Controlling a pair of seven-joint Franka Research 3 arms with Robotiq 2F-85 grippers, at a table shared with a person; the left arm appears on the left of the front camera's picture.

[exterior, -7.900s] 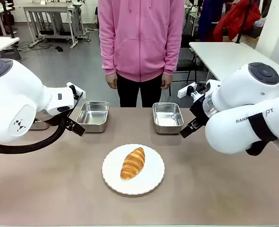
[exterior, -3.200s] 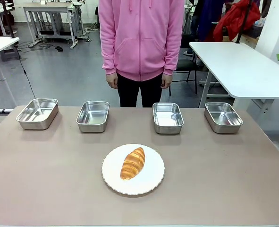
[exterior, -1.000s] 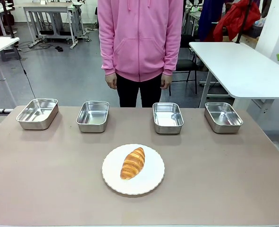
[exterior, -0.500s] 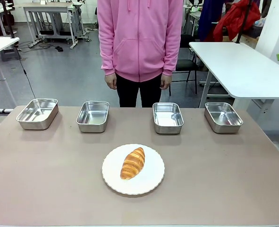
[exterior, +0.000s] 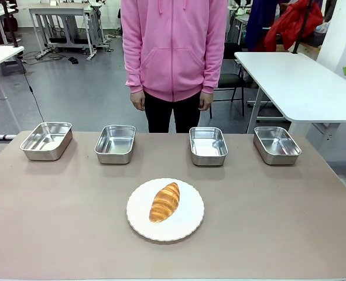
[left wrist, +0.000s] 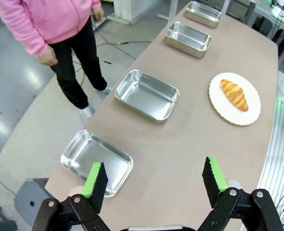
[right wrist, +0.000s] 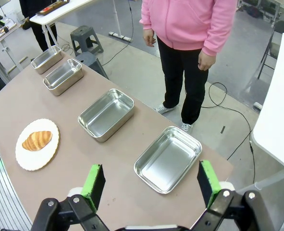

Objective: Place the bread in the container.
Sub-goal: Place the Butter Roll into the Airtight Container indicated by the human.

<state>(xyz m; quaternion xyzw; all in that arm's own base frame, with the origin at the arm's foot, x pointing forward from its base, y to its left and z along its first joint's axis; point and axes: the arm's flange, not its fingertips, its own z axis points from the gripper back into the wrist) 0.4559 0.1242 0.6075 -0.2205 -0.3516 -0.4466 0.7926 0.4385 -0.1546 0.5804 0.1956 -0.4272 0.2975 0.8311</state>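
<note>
- Your left jaws are spread wide, the green pads (left wrist: 94, 182) far apart with nothing between them, hanging over one end of the worktop (left wrist: 180, 159).
- Just beyond one of those pads sits an empty container (left wrist: 97, 161). Three more containers run away from the jaws in a line, the next one (left wrist: 147, 95) well beyond the first.
- Your right jaws are spread just as wide and grip nothing. Their pads (right wrist: 93, 185) hang over the worktop's other end.
- Straight ahead of the right jaws, between the two pads, lies another empty container (right wrist: 168, 159), with the rest of the row stretching away past it.
- The bread (left wrist: 234, 95) lies well ahead of the left jaws, off to one side of the container line, on a white plate (left wrist: 223, 108).
- From the right jaws you see the bread (right wrist: 37, 140) off to the left, resting on that plate (right wrist: 36, 159) and apart from every container.
- In the front view the bread (exterior: 164, 201) sits mid-worktop, nearer your side than the row.
- A person (exterior: 174, 47) in a pink hoodie stands beyond the row, arms hanging at their sides.
</note>
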